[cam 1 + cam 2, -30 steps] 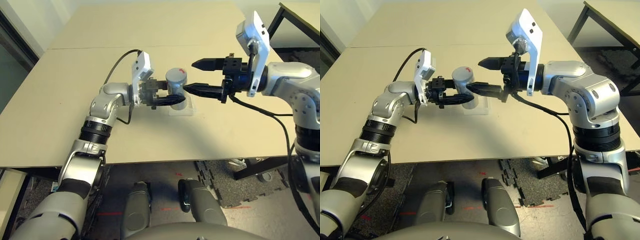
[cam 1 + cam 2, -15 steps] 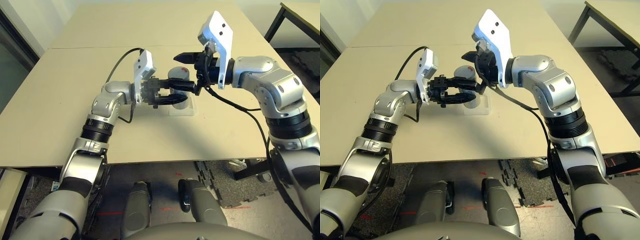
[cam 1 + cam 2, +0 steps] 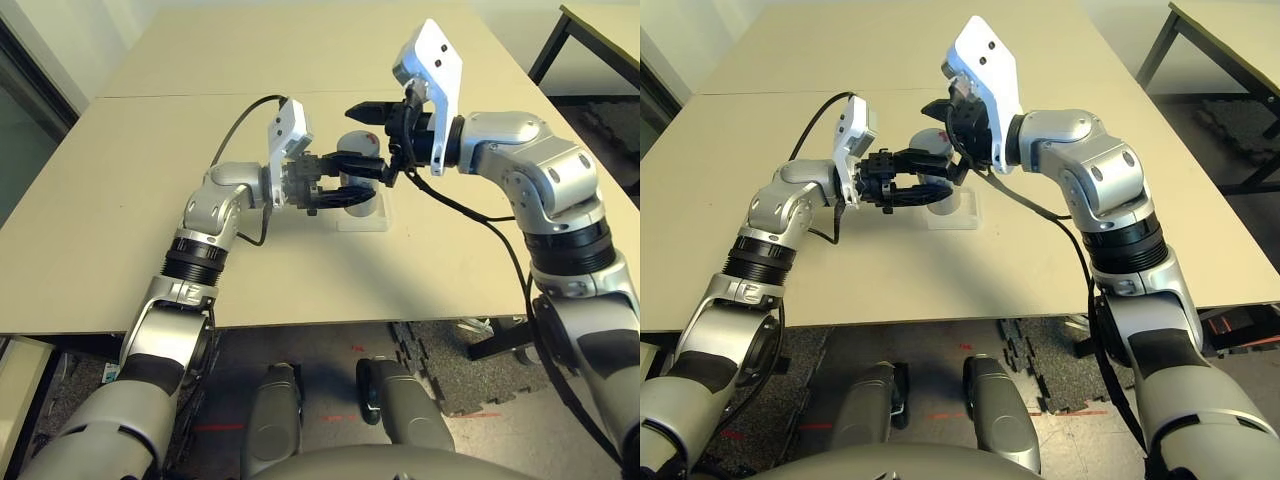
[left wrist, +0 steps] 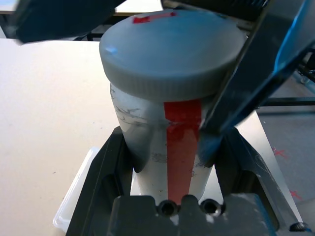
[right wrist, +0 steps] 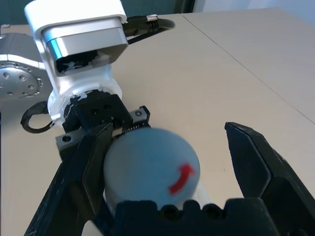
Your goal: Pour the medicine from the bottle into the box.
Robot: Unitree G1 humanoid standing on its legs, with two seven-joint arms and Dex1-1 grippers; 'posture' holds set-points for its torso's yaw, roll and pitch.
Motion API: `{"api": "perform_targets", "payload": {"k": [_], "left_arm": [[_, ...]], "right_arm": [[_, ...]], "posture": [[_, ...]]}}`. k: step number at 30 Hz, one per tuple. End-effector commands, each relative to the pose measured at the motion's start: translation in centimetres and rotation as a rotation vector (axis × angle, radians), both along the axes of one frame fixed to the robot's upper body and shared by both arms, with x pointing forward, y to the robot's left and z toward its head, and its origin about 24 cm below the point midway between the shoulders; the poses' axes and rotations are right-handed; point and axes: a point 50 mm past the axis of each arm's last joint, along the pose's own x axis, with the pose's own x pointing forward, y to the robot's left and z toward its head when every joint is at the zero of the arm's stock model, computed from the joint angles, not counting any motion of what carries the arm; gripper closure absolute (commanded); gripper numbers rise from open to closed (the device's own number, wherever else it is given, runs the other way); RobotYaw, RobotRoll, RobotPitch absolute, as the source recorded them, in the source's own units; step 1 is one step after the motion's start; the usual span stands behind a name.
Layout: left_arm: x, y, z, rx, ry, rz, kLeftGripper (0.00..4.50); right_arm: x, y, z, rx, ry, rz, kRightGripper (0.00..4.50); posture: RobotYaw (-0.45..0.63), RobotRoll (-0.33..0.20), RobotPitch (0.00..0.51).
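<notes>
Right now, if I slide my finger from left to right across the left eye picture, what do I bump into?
Left silver arm → left wrist's white camera block → left gripper → bottle → right wrist's white camera block → right silver arm.

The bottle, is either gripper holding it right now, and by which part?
The left gripper holds the bottle by its body, below the cap. The right gripper's open fingers flank the cap, holding nothing.

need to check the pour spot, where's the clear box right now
The box lies on the table at mid-scene, directly under the bottle that the left gripper holds.
</notes>
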Motion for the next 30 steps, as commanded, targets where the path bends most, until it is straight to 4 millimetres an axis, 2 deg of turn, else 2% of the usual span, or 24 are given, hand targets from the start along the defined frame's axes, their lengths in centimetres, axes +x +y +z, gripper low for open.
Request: {"api": "perform_targets", "payload": {"k": [1,19,30], "left_arm": [[-0.2,0.0,-0.2,0.008,-0.003,-0.019,1.97],[-0.2,0.1,-0.6,0.013,0.003,-0.022,1.97],[-0.1,0.2,-0.7,0.014,0.002,-0.025,1.97]], "right_arm": [[0.1,-2.5,0.6,0.018,-0.011,-0.117,0.00],[-0.8,-5.7,0.4,0.028,0.005,-0.214,0.00],[-1.4,-6.9,-0.1,0.015,0.028,-0.243,0.00]], "posture": [[-0.17,0.000,0.115],[-0.20,0.000,0.113],[-0.20,0.000,0.112]]}}
